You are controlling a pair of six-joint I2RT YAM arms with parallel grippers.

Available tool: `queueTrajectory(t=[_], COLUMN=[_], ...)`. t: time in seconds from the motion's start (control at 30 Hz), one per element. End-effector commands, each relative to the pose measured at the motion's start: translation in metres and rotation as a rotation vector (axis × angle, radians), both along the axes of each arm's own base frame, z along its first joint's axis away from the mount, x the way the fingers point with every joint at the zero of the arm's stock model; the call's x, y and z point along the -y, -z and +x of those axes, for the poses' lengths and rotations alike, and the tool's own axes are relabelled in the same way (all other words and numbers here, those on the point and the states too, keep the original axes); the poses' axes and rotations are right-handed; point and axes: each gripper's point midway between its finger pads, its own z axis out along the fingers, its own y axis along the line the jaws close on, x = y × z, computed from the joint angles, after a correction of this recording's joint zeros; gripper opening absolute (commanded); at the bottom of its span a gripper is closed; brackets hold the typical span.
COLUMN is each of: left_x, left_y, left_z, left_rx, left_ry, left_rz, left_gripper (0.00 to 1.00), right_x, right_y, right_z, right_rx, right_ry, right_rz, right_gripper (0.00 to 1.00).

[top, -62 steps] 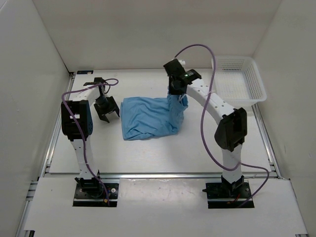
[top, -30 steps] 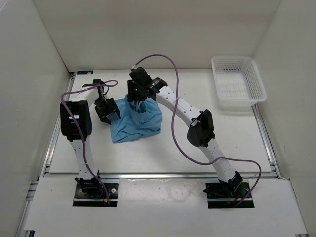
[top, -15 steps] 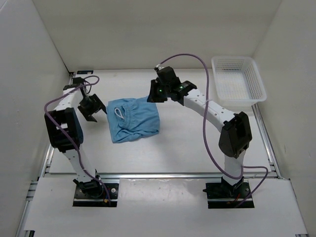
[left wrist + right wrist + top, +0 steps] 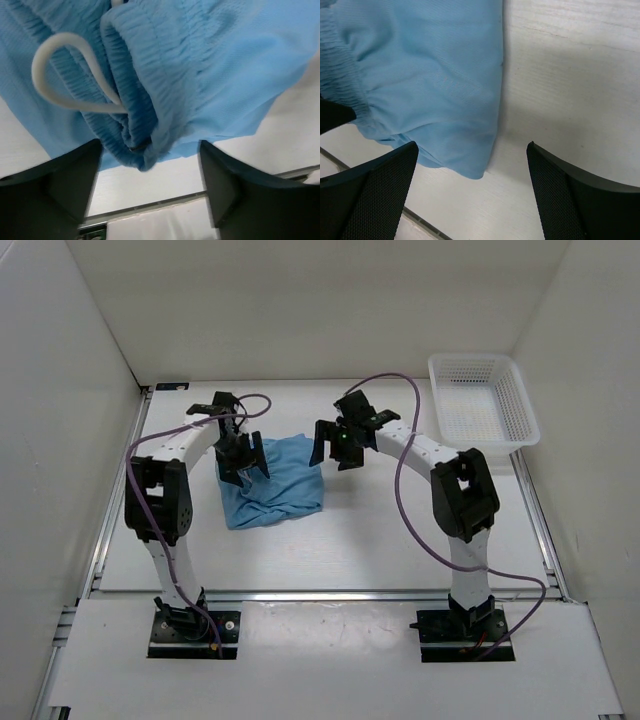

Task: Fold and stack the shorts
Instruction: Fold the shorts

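Shorts: a folded sky-blue bundle [image 4: 280,485] left of centre on the table [image 4: 400,530], waistband [image 4: 145,75] to the left, white drawstring [image 4: 37,75] looped loose on top.
Left gripper: over the waistband edge [image 4: 243,462], jaws wide apart – cloth below the tips, nothing pinched.
Right gripper: over the bundle's right edge [image 4: 333,445], jaws apart astride it, holding nothing.
Basket: white mesh [image 4: 520,400], well apart at the far right corner.
Step in hand: probably the folding stage, with the left claw lined up for a pinch on the waistband side (the near-left hem looks rumpled).
Next move calls for: closing on every cloth layer at that edge – not the drawstring alone – while the right claw steadies or takes the opposite side, so the bundle keeps its shape.
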Motion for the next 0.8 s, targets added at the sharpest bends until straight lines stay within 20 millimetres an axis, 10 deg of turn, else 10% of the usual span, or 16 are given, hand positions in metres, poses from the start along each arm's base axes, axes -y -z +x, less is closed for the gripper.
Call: queueTrajectory(t=[0.0,0.07,0.1,0.17,0.4,0.77], left_x=[-0.002,0.0,0.001,-0.001,-0.033,-0.076], left_y=[0.001,0.011,0.008,0.006,-0.041,0.003], left_z=[0.013,0.016,0.022,0.022,0.023,-0.004], left_rx=[0.015,-0.01,0.003,0.005,0.096,-0.023], left_ry=[0.006,0.009,0.009,0.006,-0.066,-0.177], left_rz=[0.017,0.01,0.008,0.021,0.065,0.077], left_gripper=[0.83,0.67,0.38,0.12,0.1,0.1], right_x=[-0.01,-0.013,-0.016,-0.016,-0.028,-0.067], right_y=[0.018,0.022,0.024,0.027,0.048,0.062], right_z=[-0.009,-0.006,-0.01,-0.005,-0.004,-0.023], right_rx=[-0.079,-0.078,-0.099,-0.104,-0.147,-0.163], right_ry=[-0.072,-0.086,-0.102,-0.091,-0.116,-0.197], right_rz=[0.048,0.055,0.07,0.082,0.121,0.159], right_gripper=[0.93,0.93,0.93,0.93,0.93,0.79])
